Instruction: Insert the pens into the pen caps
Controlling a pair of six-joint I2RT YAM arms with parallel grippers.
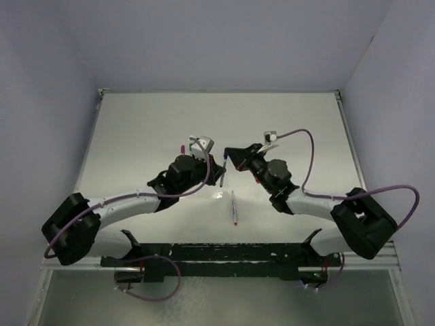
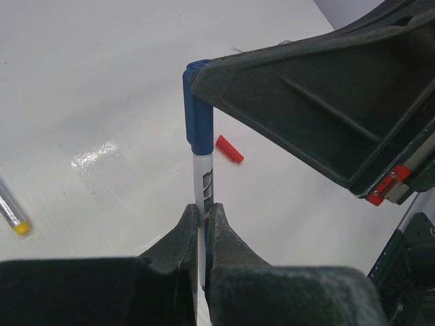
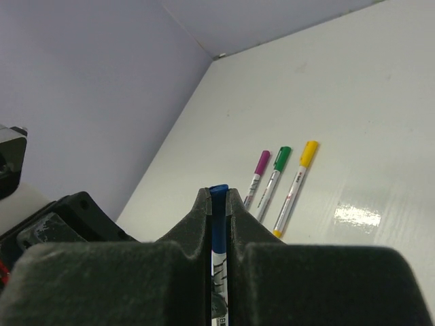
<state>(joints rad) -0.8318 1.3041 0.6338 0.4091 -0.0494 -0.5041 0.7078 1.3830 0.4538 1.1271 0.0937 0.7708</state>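
- White table (image 1: 285,129): it carries all the loose items, and both arms reach over its middle.
- Left gripper (image 2: 202,212): its fingers are clamped on the lower barrel of the blue pen (image 2: 203,173). The pen stands up out of the fingers toward the right gripper.
- Right gripper (image 3: 217,197): its fingers are pinched on the blue cap (image 2: 197,112), tip to tip with the left gripper above mid-table.
- Blue pen and blue cap: the cap sits over the pen's upper end, in line with the barrel. How far it is pushed home cannot be told.
- Red pen (image 1: 234,207): it lies flat on the table, uncapped, just on the near side of both grippers and touching neither. Its red tip points toward the arm bases.
- Purple pen (image 3: 261,166), green pen (image 3: 279,163) and yellow pen (image 3: 299,176): they lie side by side on the table, each with its cap on, well apart from the grippers.
- Red cap (image 2: 229,149): it lies loose on its side on the table, beyond the held pen and clear of both grippers.
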